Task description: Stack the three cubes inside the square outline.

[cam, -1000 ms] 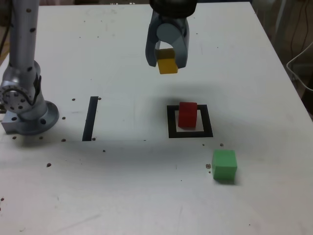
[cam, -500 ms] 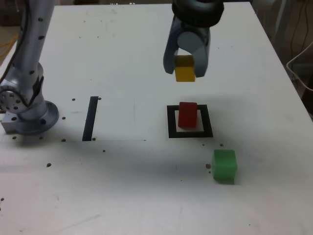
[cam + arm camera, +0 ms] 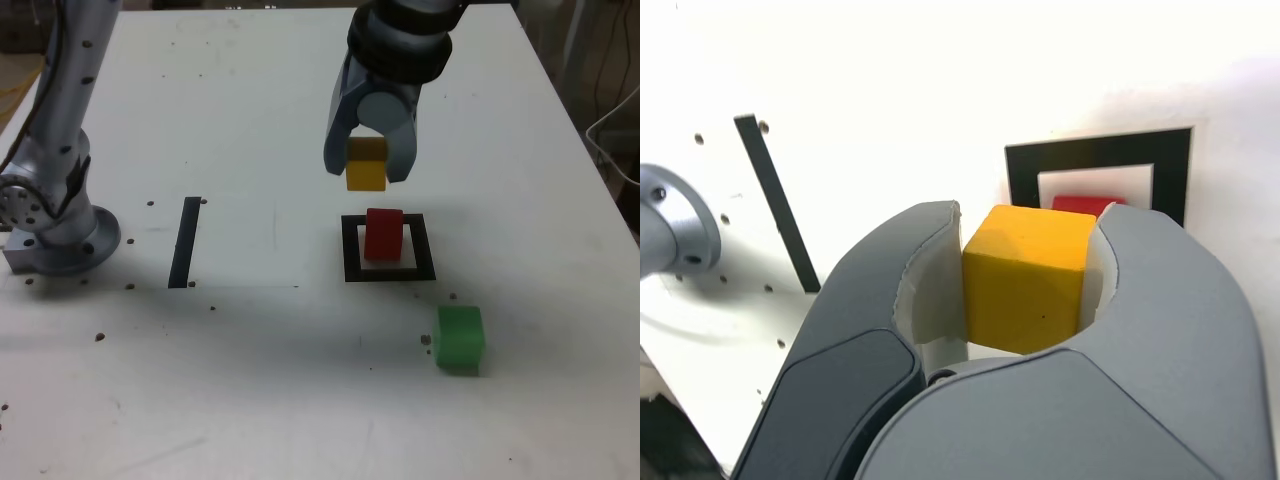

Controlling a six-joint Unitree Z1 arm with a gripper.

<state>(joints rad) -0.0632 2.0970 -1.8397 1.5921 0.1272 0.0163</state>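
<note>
Gripper (image 3: 368, 168) clamped on yellow cube (image 3: 366, 164), now lower and nearer vs a sec ago, hanging just behind red cube (image 3: 383, 233), which stands in square outline (image 3: 389, 272). Means placing on red is prob. next; green cube (image 3: 459, 339) waits outside the outline, toward exterior view's right. White table (image 3: 250, 350) w/ dark specks, black strip (image 3: 184, 241); arm base (image 3: 50, 235) at exterior view's left, cables beyond right edge.

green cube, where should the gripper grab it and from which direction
Grip the green cube across two opposite vertical faces, coming straight down from above. It sits flat on the table with its top face free and bare table all round it, apart from the square outline and the red cube. The gripper first has to put down the yellow cube it holds.
</note>
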